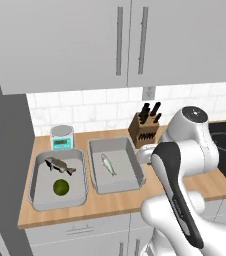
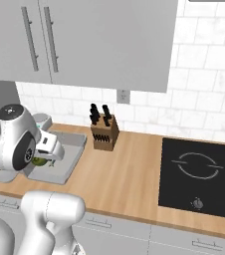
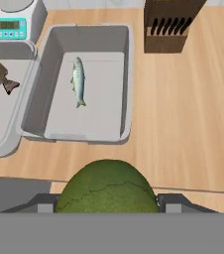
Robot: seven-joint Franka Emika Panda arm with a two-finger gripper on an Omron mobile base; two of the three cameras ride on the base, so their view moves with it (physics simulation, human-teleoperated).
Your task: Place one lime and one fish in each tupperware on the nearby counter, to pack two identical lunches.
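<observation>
The wooden tabletop (image 1: 120, 202) carries two grey tupperware tubs side by side, left of the knife block (image 1: 145, 129). The left tub (image 1: 35, 185), farther from the block, holds a dark fish (image 1: 60, 165) and a lime (image 1: 61, 187). The right tub (image 1: 130, 172), nearer the block, holds a pale fish (image 1: 108, 164). A teal scale (image 1: 62, 138) stands behind the left tub. The jaws (image 3: 106, 206) grasp a second lime (image 3: 107, 187) over the tabletop's front, left of the block.
</observation>
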